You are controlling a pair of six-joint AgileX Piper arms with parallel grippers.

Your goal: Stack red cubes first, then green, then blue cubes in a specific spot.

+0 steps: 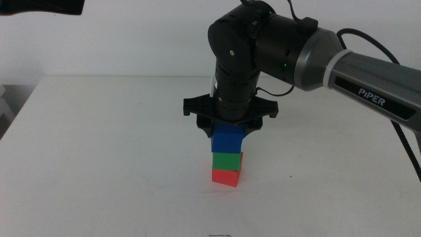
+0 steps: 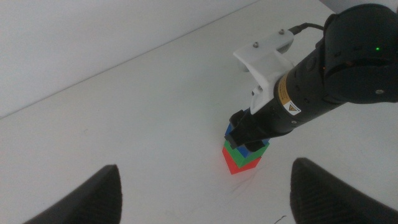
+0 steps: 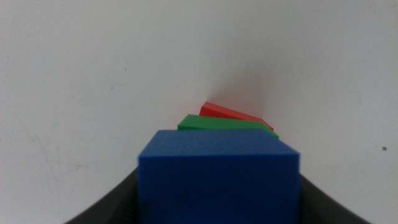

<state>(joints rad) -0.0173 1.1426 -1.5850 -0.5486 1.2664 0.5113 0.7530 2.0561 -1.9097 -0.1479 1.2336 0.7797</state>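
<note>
Blue cube sits on top of the stack, directly under the right gripper, clamped between its two dark jaws; right wrist view shows the blue cube filling the gap between them. Green cube just below it, touching. Red cube at the bottom, resting on the white table. All three roughly aligned, green and red peeking out past blue in the right wrist view. Right arm comes down vertically over the stack. Left gripper waits well away from the stack, jaws spread wide, holding nothing.
</note>
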